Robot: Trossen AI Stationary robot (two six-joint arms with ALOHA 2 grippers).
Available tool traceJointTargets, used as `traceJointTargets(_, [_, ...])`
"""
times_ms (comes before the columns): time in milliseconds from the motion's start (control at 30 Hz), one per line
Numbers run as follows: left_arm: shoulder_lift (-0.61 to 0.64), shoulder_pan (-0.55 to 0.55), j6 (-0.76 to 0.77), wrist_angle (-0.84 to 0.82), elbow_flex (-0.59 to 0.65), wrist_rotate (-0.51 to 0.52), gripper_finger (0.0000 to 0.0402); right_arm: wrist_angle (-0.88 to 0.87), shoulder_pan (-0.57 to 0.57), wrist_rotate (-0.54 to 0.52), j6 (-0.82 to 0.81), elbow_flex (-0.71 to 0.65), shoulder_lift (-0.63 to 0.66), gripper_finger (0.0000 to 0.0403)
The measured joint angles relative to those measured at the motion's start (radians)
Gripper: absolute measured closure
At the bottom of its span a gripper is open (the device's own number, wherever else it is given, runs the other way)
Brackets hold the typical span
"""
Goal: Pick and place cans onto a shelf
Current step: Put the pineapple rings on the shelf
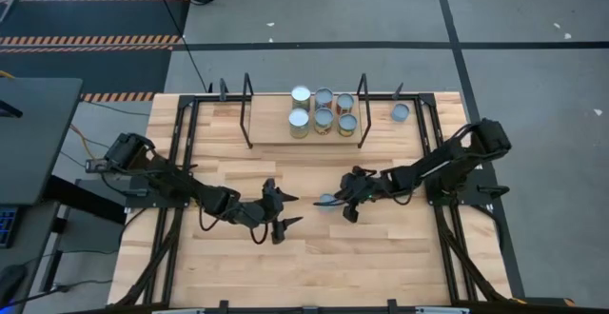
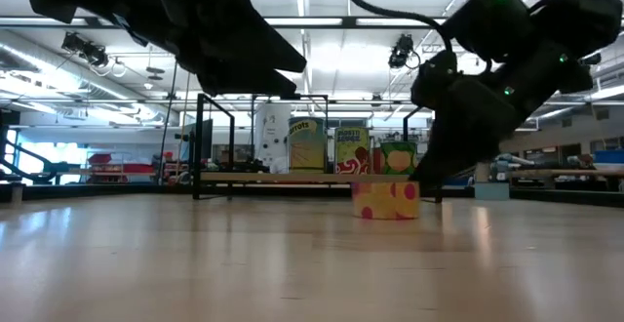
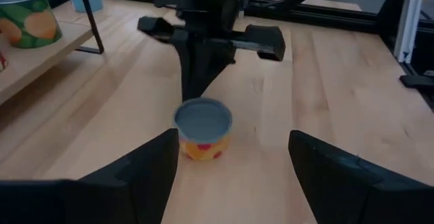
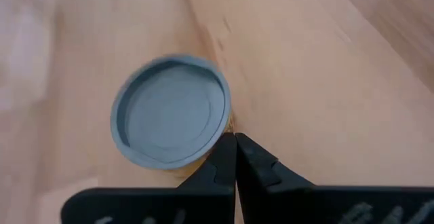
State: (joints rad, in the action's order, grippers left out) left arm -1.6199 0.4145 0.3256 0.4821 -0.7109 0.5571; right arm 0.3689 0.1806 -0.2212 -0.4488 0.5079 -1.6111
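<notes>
My right end effector hangs low over the middle of the worktop, its two fingers pressed together with nothing between them, their tips just beside the rim of a lone can. That can stands upright on the bare wood, grey-blue lid up, its yellow side marked with red spots, clear of the shelf. My left end effector hovers just to the can's other side with its fingers spread wide, facing the can across a short stretch of worktop. Six more cans stand in two rows on the shelf at the far edge, and another can sits on the worktop just beyond the shelf's right-hand post.
</notes>
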Motion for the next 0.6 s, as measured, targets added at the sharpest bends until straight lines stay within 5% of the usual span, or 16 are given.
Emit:
traceJointTargets(267, [-0.087,-0.014,-0.043,0.156,-0.001,-0.034,0.0102,0.22,0.0,0.069,0.011,0.001,-0.085,0.0398])
traceJointTargets(433, [-0.173,-0.067,-0.068,0.188,-0.064,-0.114,0.0085,0.071,0.003,0.076,0.015,0.001,0.01,0.0398])
traceJointTargets(600, [-0.289,-0.129,-0.076,0.054,-0.204,-0.17,0.0083,-0.143,0.005,0.061,0.011,0.001,0.178,0.0398])
